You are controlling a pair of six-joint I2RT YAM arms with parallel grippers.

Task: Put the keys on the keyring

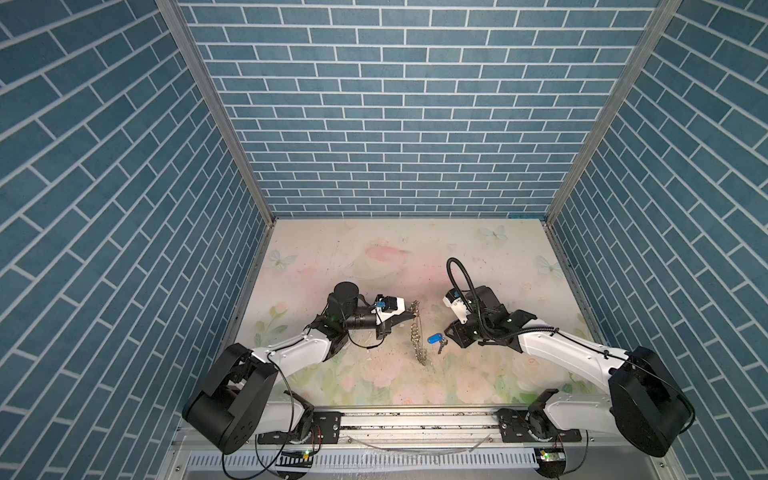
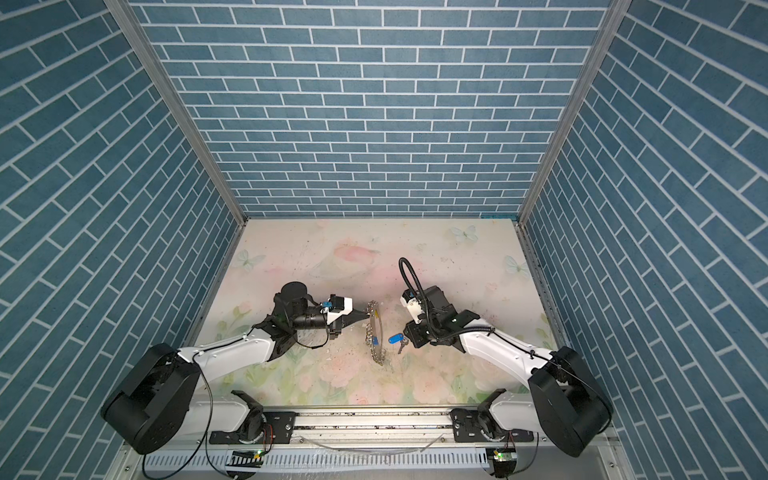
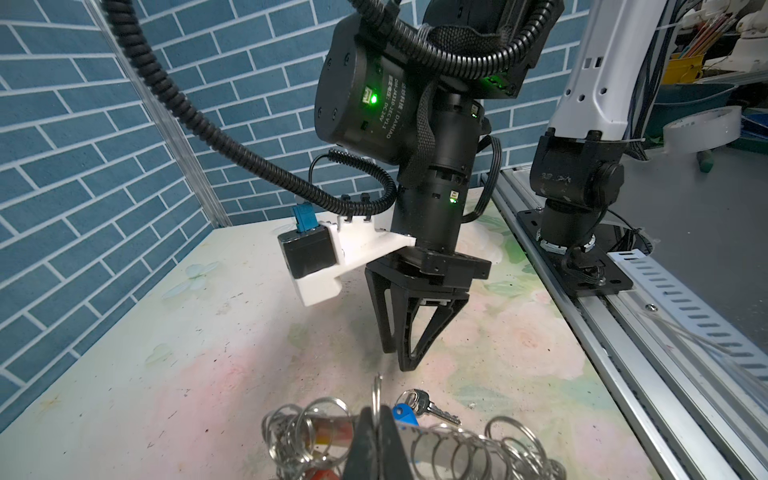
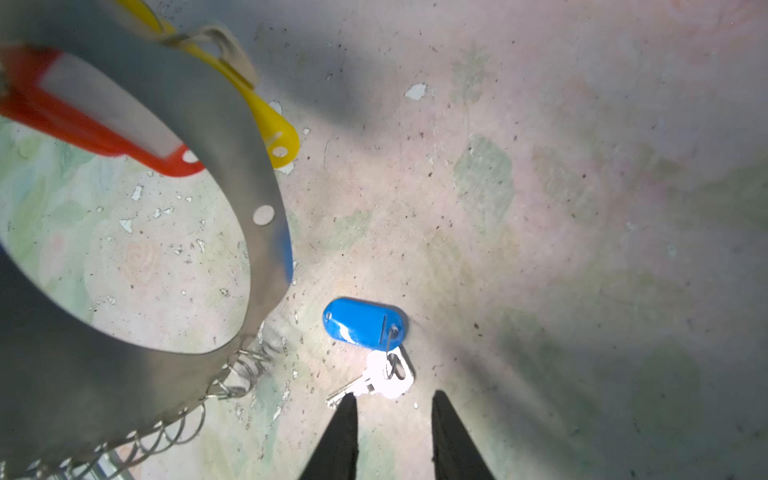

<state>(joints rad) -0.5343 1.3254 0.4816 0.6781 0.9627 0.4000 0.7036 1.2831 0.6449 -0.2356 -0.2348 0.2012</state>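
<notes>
the step in hand looked like picking up one more key. in the lower middle of both top views the left gripper (image 1: pixel 409 318) was clamped tight on the top of the large silvery metal hoop strung with small split rings (image 1: pixel 419 338), holding it upright, its lower edge seemingly on the floral-printed tabletop (image 1: pixel 374 257). just right of the hoop lay the small silver key with a blue oval plastic tag (image 4: pixel 365 322), flat and free. the right gripper (image 4: pixel 395 397) hung over the key's head, jaws apart and empty. next it likely needed to drop, pinch the key, then carry it left to a ring. the hoop stood near the tag, leaving little side room. the upper tabletop offered space, and the front rail (image 1: pixel 415 419) ran along the bottom.
</notes>
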